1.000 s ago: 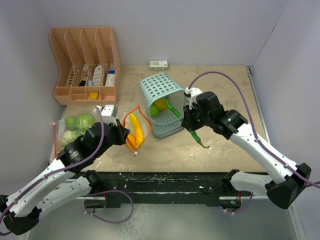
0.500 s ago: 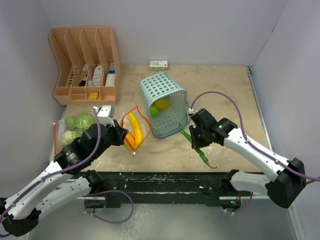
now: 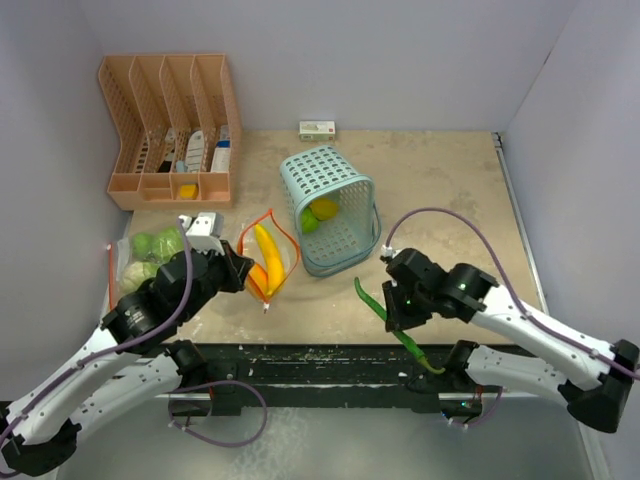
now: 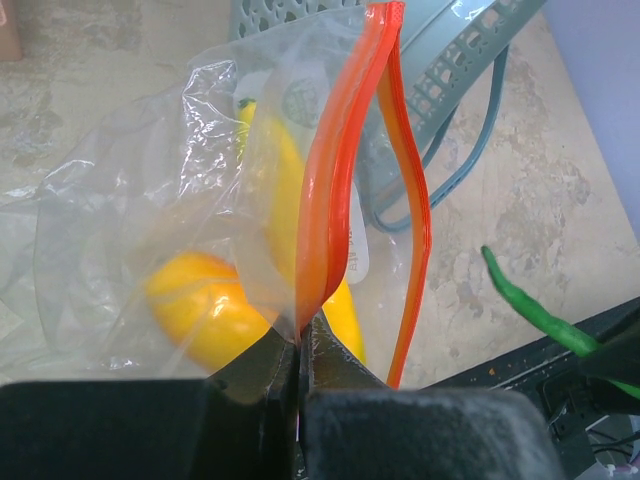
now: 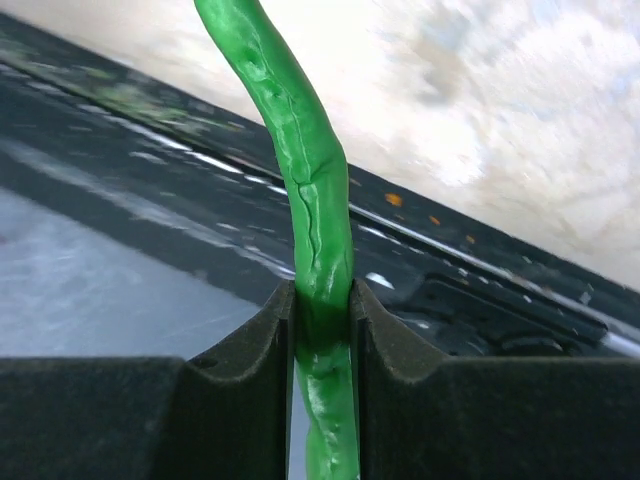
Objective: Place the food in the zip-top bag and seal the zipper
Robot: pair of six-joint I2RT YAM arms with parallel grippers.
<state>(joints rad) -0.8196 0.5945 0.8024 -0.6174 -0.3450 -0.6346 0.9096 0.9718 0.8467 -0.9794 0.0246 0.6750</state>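
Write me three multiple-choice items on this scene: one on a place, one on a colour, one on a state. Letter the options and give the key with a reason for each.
1. Where is the green chili?
A. In the peach desk organiser.
B. Pinched in the right hand at the table's near edge.
C. Against the back wall.

2. What colour is the mesh basket?
A. Orange.
B. Black.
C. Teal.

3. How is the mouth of the zip-top bag gripped by the left hand?
A. Open.
B. Zipped shut.
C. Folded over.

Key: 1 B, the right wrist view shows it clamped above the dark table edge; 2 C, the top view shows its teal lattice; 3 A, the two orange zipper strips stand apart.
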